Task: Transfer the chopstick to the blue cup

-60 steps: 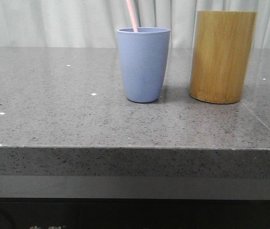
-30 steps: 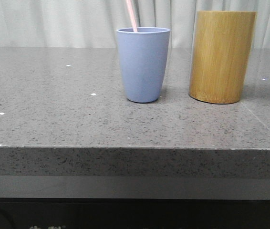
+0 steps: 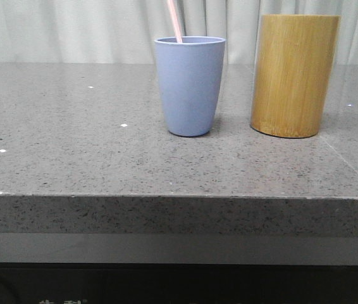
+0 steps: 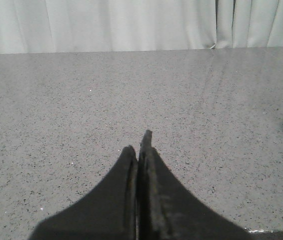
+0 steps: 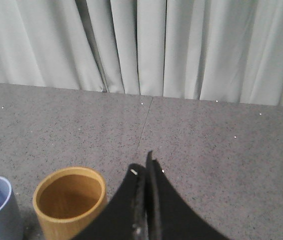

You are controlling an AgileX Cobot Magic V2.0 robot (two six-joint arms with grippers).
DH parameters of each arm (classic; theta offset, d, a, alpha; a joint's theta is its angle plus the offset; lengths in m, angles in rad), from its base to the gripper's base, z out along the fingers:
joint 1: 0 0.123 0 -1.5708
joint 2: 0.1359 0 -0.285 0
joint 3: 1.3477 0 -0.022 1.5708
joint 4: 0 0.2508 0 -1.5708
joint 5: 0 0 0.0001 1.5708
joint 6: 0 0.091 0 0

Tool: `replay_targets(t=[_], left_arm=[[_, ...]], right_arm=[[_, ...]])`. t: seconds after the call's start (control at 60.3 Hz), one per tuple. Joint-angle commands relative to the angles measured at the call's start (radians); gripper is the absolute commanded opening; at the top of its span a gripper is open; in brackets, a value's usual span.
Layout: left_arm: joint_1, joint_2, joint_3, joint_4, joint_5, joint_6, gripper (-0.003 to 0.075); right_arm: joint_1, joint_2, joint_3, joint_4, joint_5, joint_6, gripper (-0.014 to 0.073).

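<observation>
Nothing on the desk has shifted against the earlier front frames: cup, cylinder and stick sit as they did.

Front view: blue cup (image 3: 190, 85) stands upright near the middle of the desk (image 3: 71, 158), toward its far edge. Chopstick (image 3: 175, 20) stands in it, leaning against the left inner rim, upper end running out past the top of frame. Bamboo cylinder (image 3: 295, 75) stands just beside the cup on the right-hand side, apart from it, nearer the right edge.

Left wrist view: left gripper (image 4: 140, 145) hovers over bare desk, fingers pressed together, holding nothing. A sliver of the cup's wall shows at the frame's edge.

Right wrist view: right gripper (image 5: 145, 167) sits off to the right of the cylinder (image 5: 69, 200), fingers likewise closed, empty. Cylinder interior looks empty. Cup rim and a short length of the pink stick show beside it.

Judgement: transfer looks complete; stick is already in the cup.

Handling, as a guess: the stick is light, stiff, thin and probably smooth, so it may slip or swivel in a loose pinch. If it needs regrasping, take the exposed shaft above the rim, squarely across its width. Cup seems light and could tip if the stick is levered sideways.
</observation>
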Motion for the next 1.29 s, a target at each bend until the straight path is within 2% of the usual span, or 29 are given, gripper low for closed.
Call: replay_targets(t=[0.0,0.149,0.298,0.514,1.277], left_arm=[[0.004,0.012,-0.023,-0.007,-0.086,-0.009,-0.0019],[0.004,0.012,-0.023,-0.007,-0.086,-0.009,-0.0019],[0.004,0.012,-0.023,-0.007,-0.086,-0.009,-0.0019],[0.004,0.012,-0.023,-0.007,-0.086,-0.009,-0.0019],[0.004,0.012,-0.023,-0.007,-0.086,-0.009,-0.0019]], right_arm=[[-0.007,-0.098,0.067,0.0,-0.124,-0.006,-0.011],[-0.007,-0.287,0.255,0.0,-0.203,-0.006,-0.011],[-0.007,-0.453,0.382,0.0,-0.211,-0.006,-0.011],[-0.007,-0.597,0.471,0.0,-0.21,-0.006,-0.011],[-0.007,-0.606,0.473,0.0,-0.223,-0.006,-0.011]])
